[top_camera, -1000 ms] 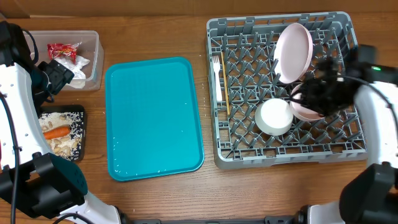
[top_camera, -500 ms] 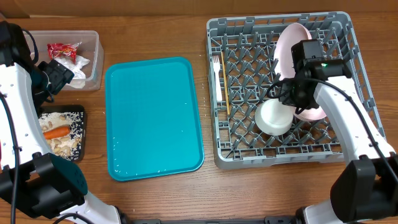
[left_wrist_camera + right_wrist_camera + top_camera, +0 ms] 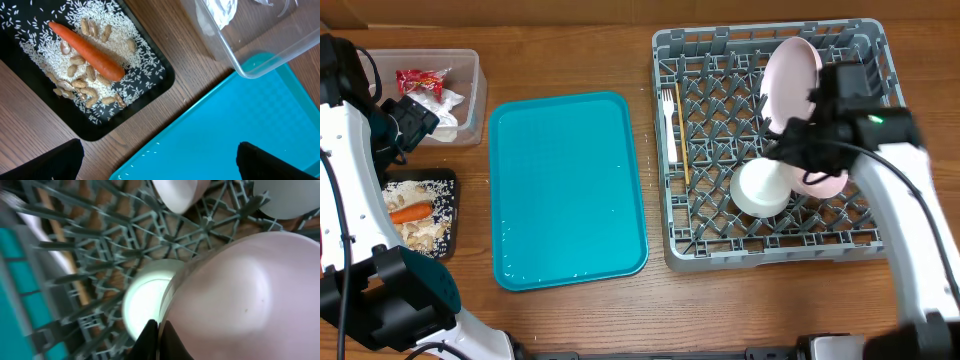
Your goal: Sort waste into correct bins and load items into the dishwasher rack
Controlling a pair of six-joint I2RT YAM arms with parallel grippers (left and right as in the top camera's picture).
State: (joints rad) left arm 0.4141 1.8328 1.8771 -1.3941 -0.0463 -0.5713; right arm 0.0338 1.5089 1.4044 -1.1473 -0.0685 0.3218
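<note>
- Seating the pink bowl (image 3: pixel 825 184) among the pegs of the rack (image 3: pixel 672 236) looks like the step in hand. It sits toward the rack's right edge, against the white bowl (image 3: pixel 760 189).
- The right gripper (image 3: pixel 158 341) is closed, fingertips together right at the pink bowl's rim. The blur leaves it unclear whether the rim is pinched between them.
- To do it well, I would keep any push small and directed down into the peg row. The white bowl sits so close that a sideways nudge could tip it.
- If the rim is in fact held, it should be let go only once the bowl leans firmly on the pegs.
- The left gripper (image 3: pixel 162 162) hangs open and empty near the table's left edge. It is above the black tray (image 3: pixel 159 75), which holds the carrot (image 3: pixel 87 50) on rice.
- The right wrist view alone shows the closed fingertips at the rim; from overhead the arm covers that spot.
- Only the overhead view shows the whole layout:
  - the plate (image 3: pixel 792 82) standing near the rack's far right corner;
  - the fork (image 3: pixel 668 112) and stick (image 3: pixel 682 150) along the rack's left edge;
  - the teal tray (image 3: pixel 568 190);
  - the wrapper (image 3: pixel 420 80) in the clear tub (image 3: pixel 472 105) at the table's far left corner.
- The left wrist view shows the scraps among the rice grains far more clearly.
</note>
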